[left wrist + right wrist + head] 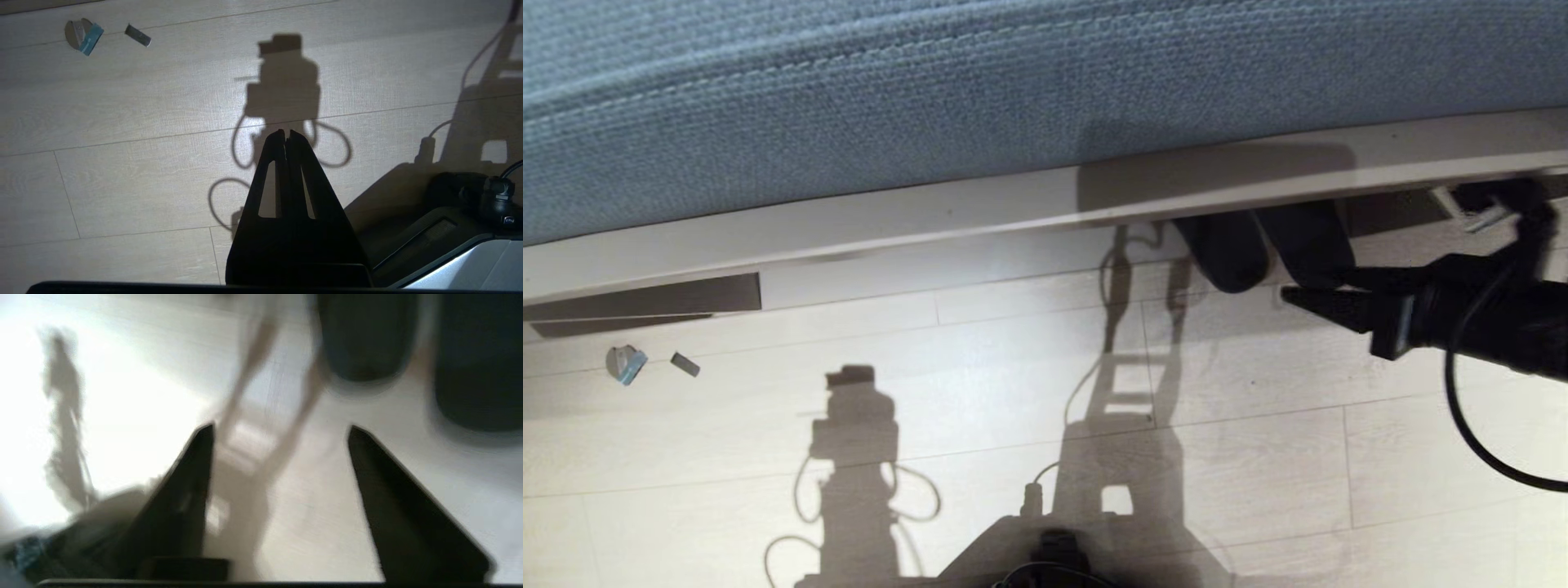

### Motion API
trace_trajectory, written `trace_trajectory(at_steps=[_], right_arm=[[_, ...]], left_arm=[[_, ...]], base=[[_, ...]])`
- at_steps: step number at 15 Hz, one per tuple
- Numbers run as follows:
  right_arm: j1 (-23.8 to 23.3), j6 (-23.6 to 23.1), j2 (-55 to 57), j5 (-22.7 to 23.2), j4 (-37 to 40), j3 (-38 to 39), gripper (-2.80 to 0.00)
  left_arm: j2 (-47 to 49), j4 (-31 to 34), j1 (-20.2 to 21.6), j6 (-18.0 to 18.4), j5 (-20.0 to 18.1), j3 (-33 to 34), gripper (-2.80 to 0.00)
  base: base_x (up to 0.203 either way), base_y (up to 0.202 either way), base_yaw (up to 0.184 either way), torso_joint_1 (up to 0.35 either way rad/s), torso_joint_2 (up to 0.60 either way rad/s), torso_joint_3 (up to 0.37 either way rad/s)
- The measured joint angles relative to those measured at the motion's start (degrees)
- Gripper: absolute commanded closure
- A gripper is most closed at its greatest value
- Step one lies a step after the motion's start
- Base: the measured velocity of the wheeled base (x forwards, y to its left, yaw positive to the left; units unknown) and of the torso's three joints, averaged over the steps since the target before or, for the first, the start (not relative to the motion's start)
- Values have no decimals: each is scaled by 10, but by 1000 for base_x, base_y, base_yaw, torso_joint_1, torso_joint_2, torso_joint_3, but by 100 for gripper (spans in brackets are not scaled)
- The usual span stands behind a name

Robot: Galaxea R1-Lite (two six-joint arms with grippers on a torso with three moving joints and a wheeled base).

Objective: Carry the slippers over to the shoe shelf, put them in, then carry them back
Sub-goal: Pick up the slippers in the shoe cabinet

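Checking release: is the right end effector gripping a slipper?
No: the right end effector is open with only floor between its fingers; both slippers lie beyond it.

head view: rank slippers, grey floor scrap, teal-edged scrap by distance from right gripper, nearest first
From the right gripper, empty and open:
1. slippers, right beside its tip, poking out from under the blue upholstered furniture.
2. grey floor scrap, far off on the left floor.
3. teal-edged scrap, just beyond it, farthest left.

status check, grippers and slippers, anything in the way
Right gripper open, empty, short of slippers. Left gripper shut, parked over floor. Slippers poke from under blue upholstered furniture's edge. Path clear.
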Motion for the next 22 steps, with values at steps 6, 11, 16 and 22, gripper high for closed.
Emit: trace_trajectory(at_steps=[6,11,16,22], right_arm=[[-1,41,-228,-27,90,95,0],[-3,78,-379,-58,140,175,0],[-63,99,-521,-71,197,195,0],[-100,107,-628,-70,160,283,0]], left_arm=[[0,0,-1,1,0,0,0],[0,0,0,1,0,0,0],[0,0,0,1,0,0,0],[0,0,0,1,0,0,0]], base=[[0,0,0,0,0,0],[0,0,0,0,0,0],[0,0,0,0,0,0],[0,0,0,0,0,0]])
